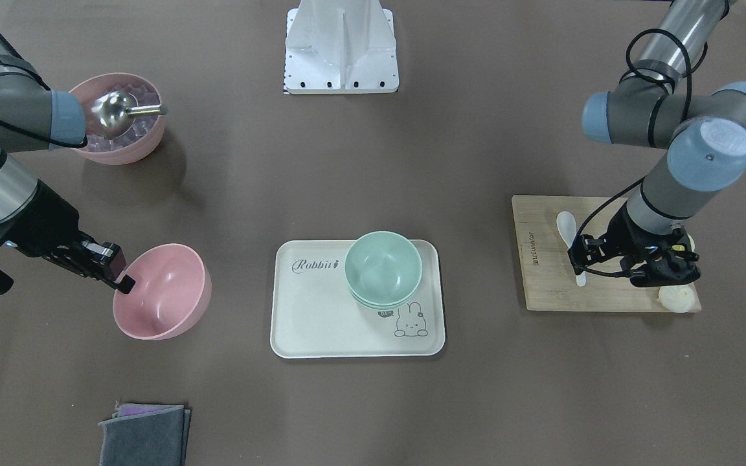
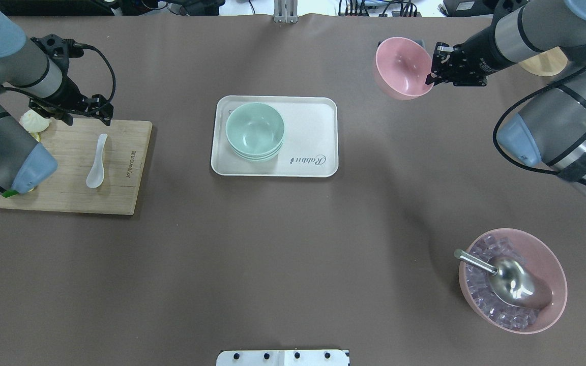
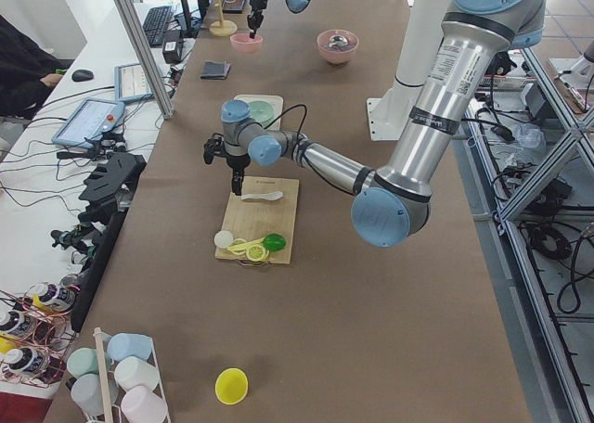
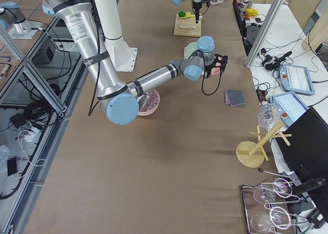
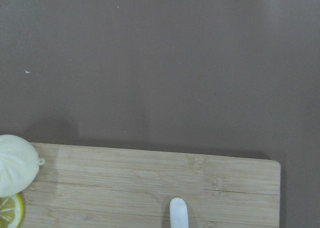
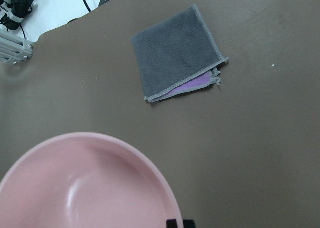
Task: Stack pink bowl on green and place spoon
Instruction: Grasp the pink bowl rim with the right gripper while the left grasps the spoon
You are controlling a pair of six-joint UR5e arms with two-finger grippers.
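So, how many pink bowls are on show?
2. The right gripper holds the empty pink bowl by its rim; the ice-filled pink bowl, with a metal scoop, stands nearer the robot.

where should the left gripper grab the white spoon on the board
Take the spoon by its slim straight handle, from straight above with the left gripper, closing across the handle's width. It lies flat on the board with the handle end toward that gripper; the scoop is wider and rounded, likely harder to pinch.
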